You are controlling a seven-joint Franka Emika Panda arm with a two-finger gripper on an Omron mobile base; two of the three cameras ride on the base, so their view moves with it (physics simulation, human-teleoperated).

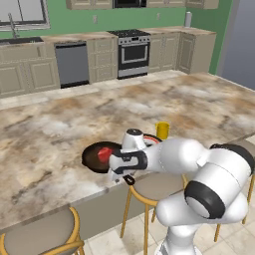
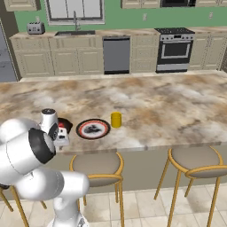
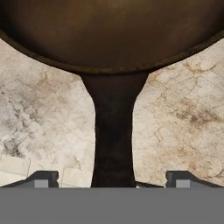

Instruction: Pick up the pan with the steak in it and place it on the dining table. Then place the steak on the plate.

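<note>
The dark pan [image 1: 93,157] rests on the dining table [image 1: 60,124] near its front edge, with the red steak [image 1: 105,154] inside it. Seen from the hand, the pan [image 3: 109,35] spans the top and its black handle [image 3: 113,135] runs down between my fingertips [image 3: 42,178]. My gripper [image 3: 113,179] is open, with a clear gap on each side of the handle. In the left base view my gripper [image 1: 125,172] hovers over the handle end. The red-rimmed plate [image 2: 93,129] lies just right of the pan [image 2: 66,123].
A yellow cup [image 2: 116,119] stands right behind the plate. Stools [image 2: 96,165] with yellow legs line the table's front edge. The stove [image 1: 133,52], dishwasher and sink counter run along the far green wall.
</note>
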